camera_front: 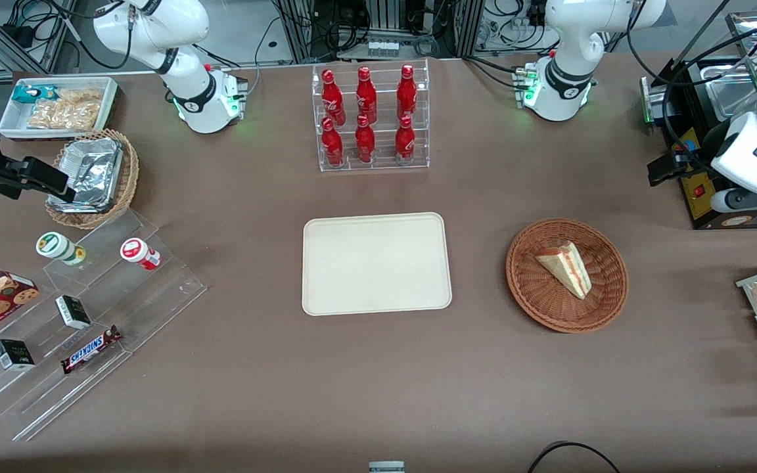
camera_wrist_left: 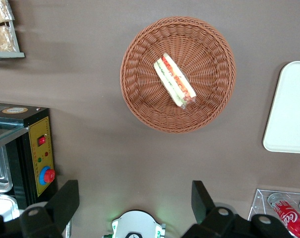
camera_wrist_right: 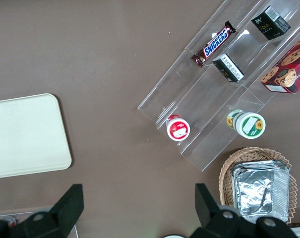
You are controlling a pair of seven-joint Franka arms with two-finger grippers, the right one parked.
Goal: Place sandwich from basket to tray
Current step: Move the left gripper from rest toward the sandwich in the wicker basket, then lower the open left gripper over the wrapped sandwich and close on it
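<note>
The sandwich lies in the round brown basket, a little off its middle, with the pointed end toward the front camera. In the left wrist view the sandwich shows its red and green layers on the long edge, and it rests on the woven bottom of the basket. The basket stands on the brown desk toward the working arm's end. If the tray is the centre of a clock in the front view, the basket is at about three o'clock, near it but not touching. The tray is flat and cream-coloured, with nothing on it.

The claw hangs high above the desk, farther from the front camera than the basket. Its two fingers are spread wide apart and they hold nothing. It does not touch the sandwich or the basket.

At twelve o'clock from the tray stands a clear rack with red bottles. A black machine stands at about one o'clock from the basket.
</note>
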